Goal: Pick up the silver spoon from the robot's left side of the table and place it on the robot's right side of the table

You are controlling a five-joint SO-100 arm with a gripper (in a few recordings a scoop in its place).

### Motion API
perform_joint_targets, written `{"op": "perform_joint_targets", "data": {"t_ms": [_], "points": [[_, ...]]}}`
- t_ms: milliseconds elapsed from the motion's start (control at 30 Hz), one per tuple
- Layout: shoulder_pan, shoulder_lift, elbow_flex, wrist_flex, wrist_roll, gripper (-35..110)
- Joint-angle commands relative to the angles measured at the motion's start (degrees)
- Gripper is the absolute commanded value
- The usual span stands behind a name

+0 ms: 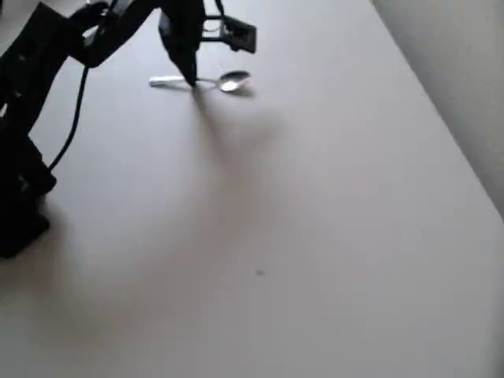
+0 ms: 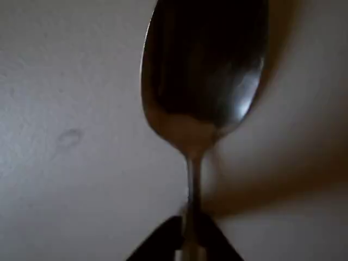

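Your claw [image 1: 190, 79] points straight down at the worktop [image 1: 315, 236], with its black tip meeting the spoon [image 1: 206, 82] at the handle, roughly midway along it. In the wrist view the dark tips of the claw [image 2: 185, 239] sit at six o'clock, pressed close on either side of the slim handle, so the claw is narrow and looks closed on the spoon [image 2: 204, 98], which lies flat on the worktop [image 2: 65, 136].

In the overhead view the spoon lies crosswise near the top of the picture, at about eleven o'clock from the centre. Its oval bowl points toward three o'clock and its handle end toward nine o'clock. A small dark shadow sits just under the bowl. In the wrist view the bowl fills the upper middle, from twelve o'clock down to the centre, dark and shiny with a pale glint near its neck, and the handle runs straight down to six o'clock between the tips.

The black arm [image 1: 47, 71] rises from its base at nine o'clock, at the left edge, and reaches across to the claw. A black cable [image 1: 75, 118] hangs beneath it. The arm throws a soft shadow on the worktop toward six o'clock. The worktop is plain and pale, and its straight far edge runs down the right side from one o'clock to four o'clock.
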Motion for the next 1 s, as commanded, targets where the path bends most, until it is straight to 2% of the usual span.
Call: {"op": "perform_joint_targets", "data": {"t_ms": [0, 533, 967], "points": [[1.0, 1.3, -2.6, -0.2, -0.5, -2], [4.0, 11.8, -2.0, 2.5, -1.1, -2], [13.7, 19.2, 3.2, 2.6, -4.2, -2]]}}
